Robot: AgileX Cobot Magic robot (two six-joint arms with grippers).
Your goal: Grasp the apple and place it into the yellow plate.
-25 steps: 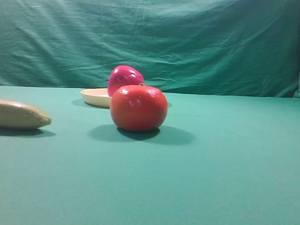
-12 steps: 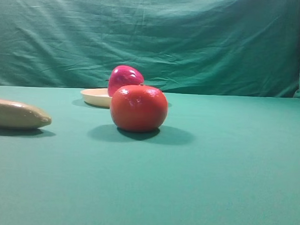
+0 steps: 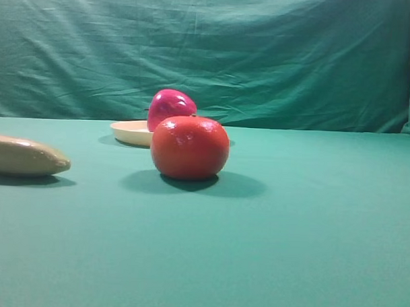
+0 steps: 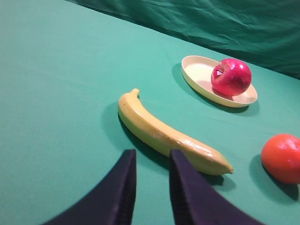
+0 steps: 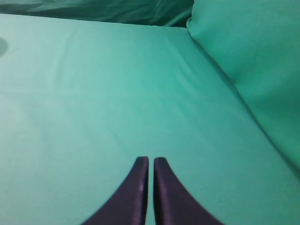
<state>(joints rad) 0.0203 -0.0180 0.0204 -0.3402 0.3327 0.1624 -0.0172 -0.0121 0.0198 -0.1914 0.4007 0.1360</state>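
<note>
The apple (image 3: 169, 106), glossy magenta-red, rests in the yellow plate (image 3: 128, 132) at the back of the table, partly hidden behind an orange-red fruit. The left wrist view shows the apple (image 4: 230, 77) lying on the right half of the yellow plate (image 4: 197, 70), stem dimple facing left. My left gripper (image 4: 151, 157) hovers well short of the plate, near a banana, its dark fingers a little apart with nothing between them. My right gripper (image 5: 151, 161) is shut over bare green cloth, far from the fruit. Neither gripper appears in the exterior view.
An orange-red tomato-like fruit (image 3: 190, 147) stands in front of the plate. A tan-yellow banana (image 4: 164, 133) lies between my left gripper and the plate. Green cloth covers the table, and a green curtain (image 3: 262, 54) hangs behind it.
</note>
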